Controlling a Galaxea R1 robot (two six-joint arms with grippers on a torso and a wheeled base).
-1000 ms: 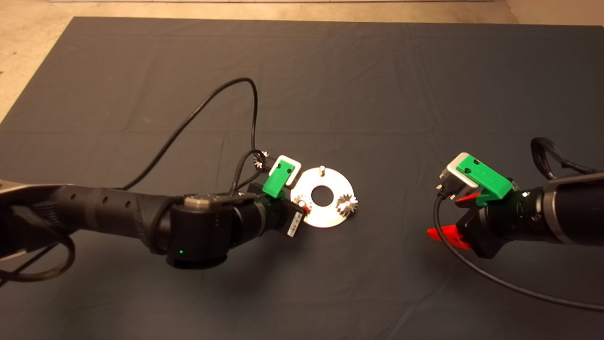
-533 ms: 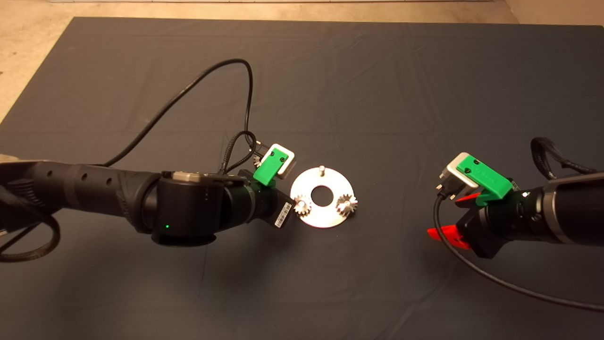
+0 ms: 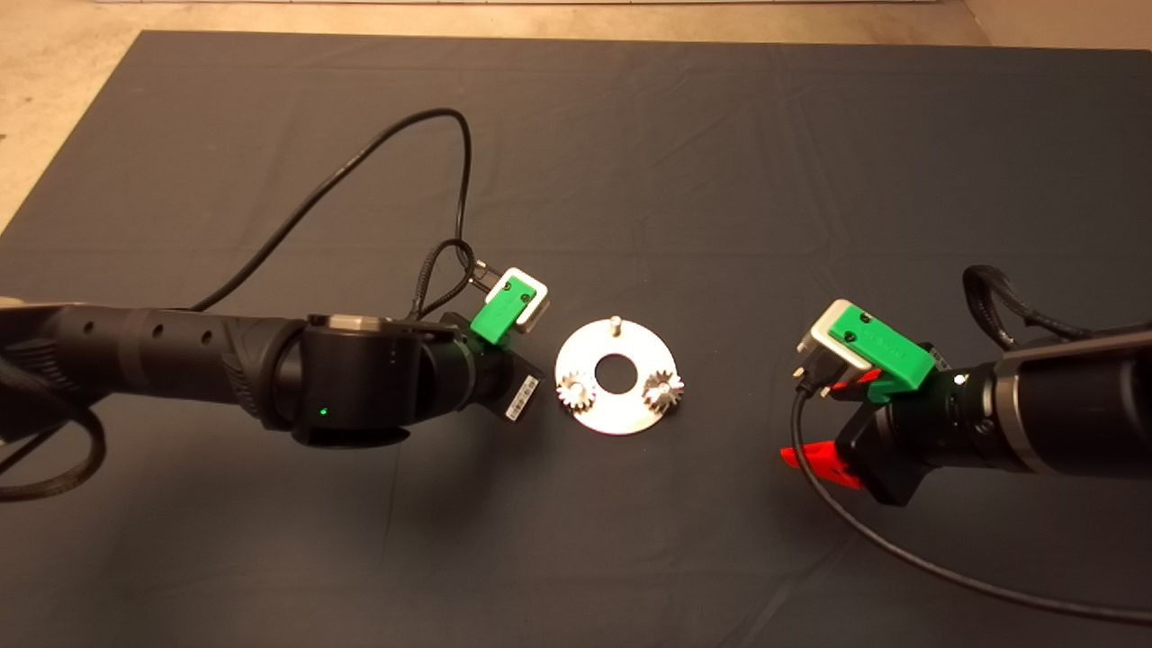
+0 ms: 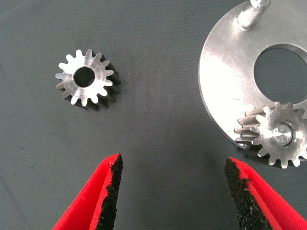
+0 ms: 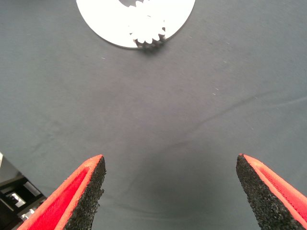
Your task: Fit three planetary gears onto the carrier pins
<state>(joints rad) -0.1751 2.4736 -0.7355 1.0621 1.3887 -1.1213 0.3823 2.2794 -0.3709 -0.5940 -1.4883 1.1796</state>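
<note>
The silver disc (image 3: 621,409) lies mid-mat with its carrier pins. Two planetary gears sit on pins, one on the left (image 3: 572,392) and one on the right (image 3: 663,390). The far pin (image 3: 614,322) is bare. My left gripper (image 3: 515,389) is just left of the disc, open and empty. In the left wrist view its gripper (image 4: 172,191) faces the mat between a loose third gear (image 4: 86,84) lying flat and the disc (image 4: 225,81) with a seated gear (image 4: 278,134) and the bare pin (image 4: 249,14). My right gripper (image 3: 814,423) is open, right of the disc.
The left arm's black cable (image 3: 360,171) loops over the mat behind the left arm. The right wrist view shows the open gripper (image 5: 175,191) over bare mat, with the disc (image 5: 105,24) and one gear (image 5: 148,28) farther ahead.
My left gripper has drawn back to the left. My right arm has shifted left, closer to the disc.
</note>
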